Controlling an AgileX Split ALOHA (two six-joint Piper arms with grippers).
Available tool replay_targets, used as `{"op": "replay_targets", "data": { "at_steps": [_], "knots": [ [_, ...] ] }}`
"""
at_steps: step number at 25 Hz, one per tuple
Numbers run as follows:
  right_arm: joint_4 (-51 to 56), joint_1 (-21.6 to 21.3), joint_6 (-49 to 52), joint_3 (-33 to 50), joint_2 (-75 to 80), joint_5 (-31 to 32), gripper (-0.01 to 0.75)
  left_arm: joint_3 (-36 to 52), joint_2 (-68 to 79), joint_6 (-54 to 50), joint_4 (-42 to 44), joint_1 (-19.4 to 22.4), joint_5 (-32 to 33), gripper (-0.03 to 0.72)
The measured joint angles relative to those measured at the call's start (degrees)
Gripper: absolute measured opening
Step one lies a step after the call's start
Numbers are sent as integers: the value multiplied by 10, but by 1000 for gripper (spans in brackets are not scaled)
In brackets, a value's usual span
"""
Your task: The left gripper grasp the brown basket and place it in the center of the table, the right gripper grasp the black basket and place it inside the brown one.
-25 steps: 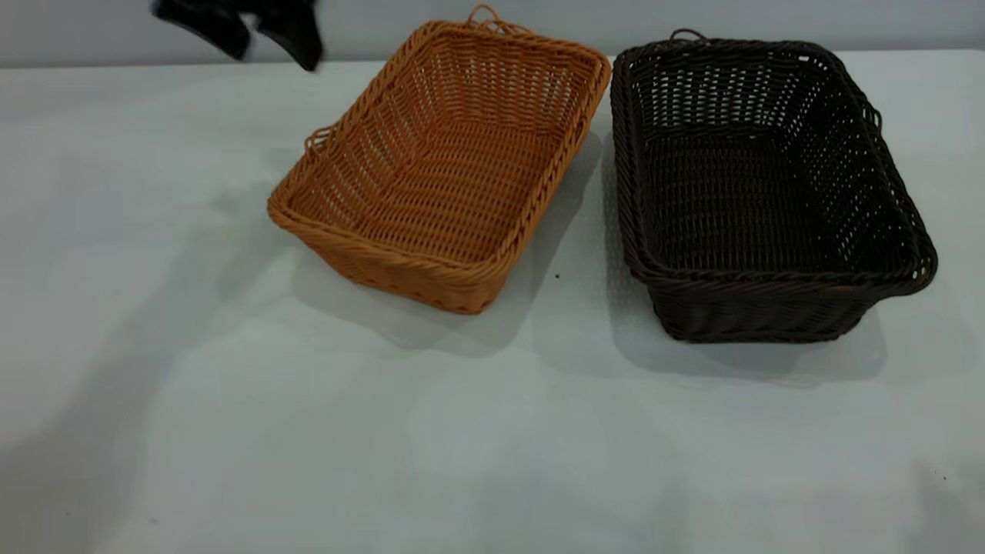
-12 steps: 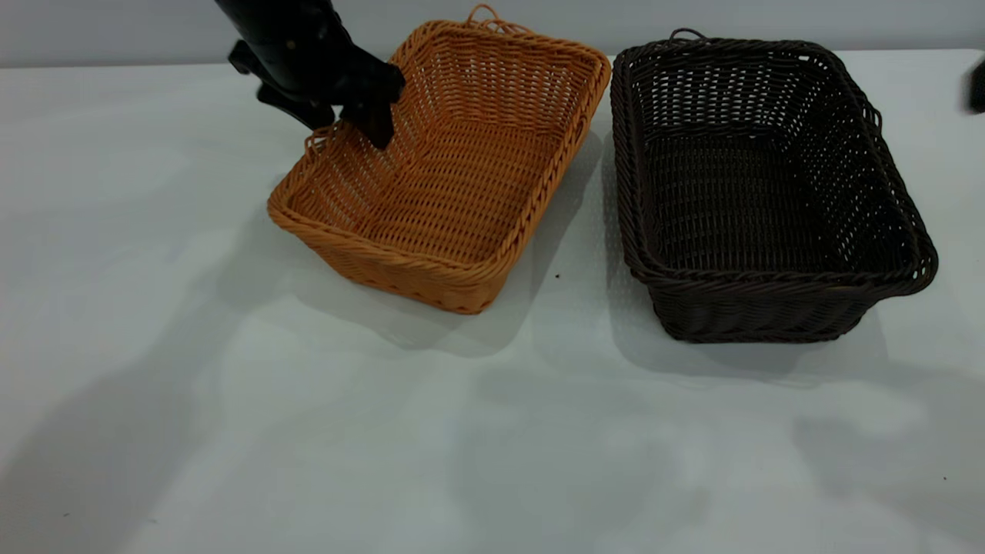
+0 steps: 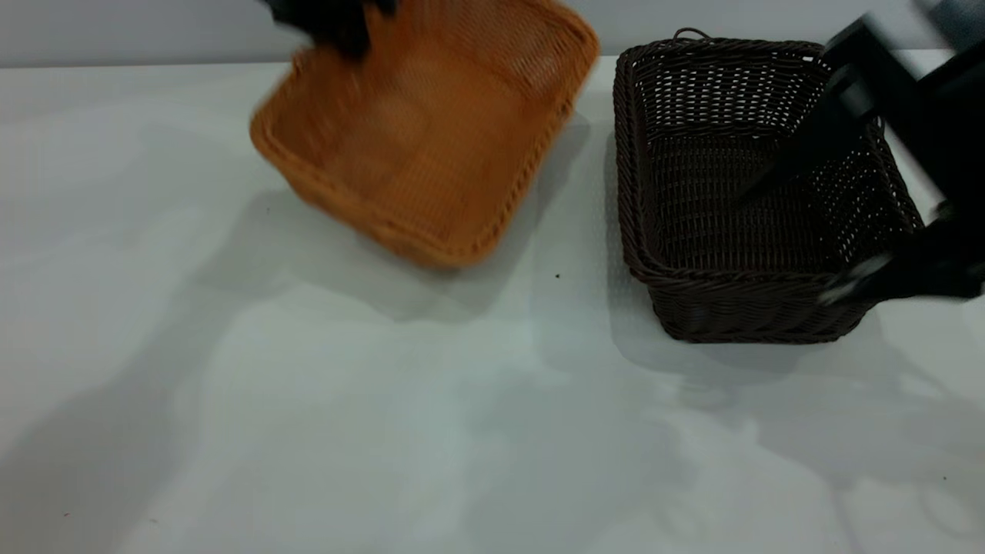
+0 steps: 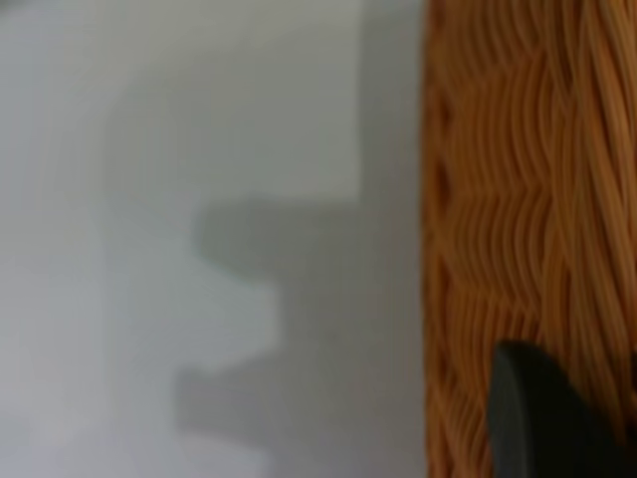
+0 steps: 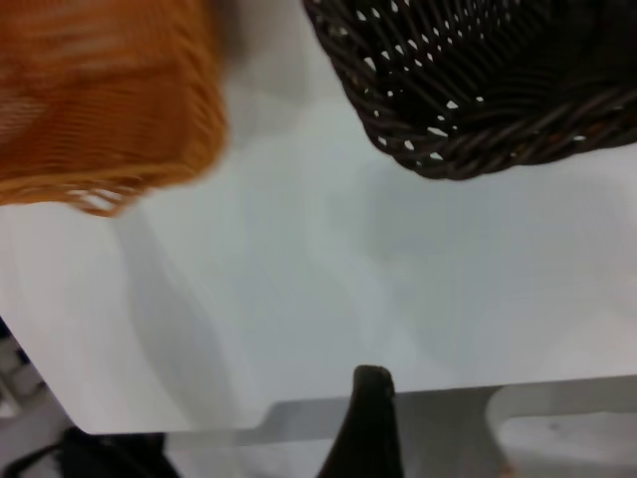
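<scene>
Orange-tan brown basket [image 3: 427, 138] hangs tilted off the counter [image 3: 308, 431], left gripper [image 3: 332, 21] clamped on its rim for carrying centreward; right gripper [image 3: 885, 215], fingers spread, straddles the black basket [image 3: 762, 192] rim.

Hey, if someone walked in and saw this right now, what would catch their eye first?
First, the orange-tan rectangular woven wicker basket at the table's far left-centre, tilted and blurred, with the left gripper at its far rim. Next, the very dark brown-black rectangular wicker basket resting flat on the white-grey tabletop to its right, with the right gripper reaching over its right side.
</scene>
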Motion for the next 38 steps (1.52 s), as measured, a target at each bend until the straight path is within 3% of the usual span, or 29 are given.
{"op": "replay_targets", "data": {
  "at_steps": [6, 12, 14, 17, 18, 20, 27, 32, 34, 38],
  "knots": [
    [205, 5, -109, -5, 109, -17, 594, -1, -48, 1, 8, 4, -6, 85],
    [255, 5, -130, -39, 189, -51, 568, -1, -49, 5, 10, 4, -3, 85],
    [255, 4, -133, -55, 203, -64, 489, -1, -49, 12, 10, 4, -3, 85],
    [255, -10, -151, -70, 206, -71, 273, -1, -49, 28, 11, 4, -1, 85],
    [251, -22, -158, -76, 206, -69, 186, -1, -49, 34, 11, 4, 2, 85],
    [222, -56, -177, -89, 206, -61, 97, -1, -49, 53, 15, 4, 12, 85],
    [1, -232, -181, -160, 182, 45, 90, -4, -52, 236, -71, -5, 69, 85],
    [-84, -341, -110, -244, 123, 120, 85, -5, -50, 445, -141, -37, 219, 85],
    [-115, -369, -94, -268, 103, 150, 85, -5, -50, 486, -145, -52, 254, 85],
    [-171, -397, -88, -287, 78, 187, 85, -5, -49, 564, -145, -76, 262, 85]
  ]
}}
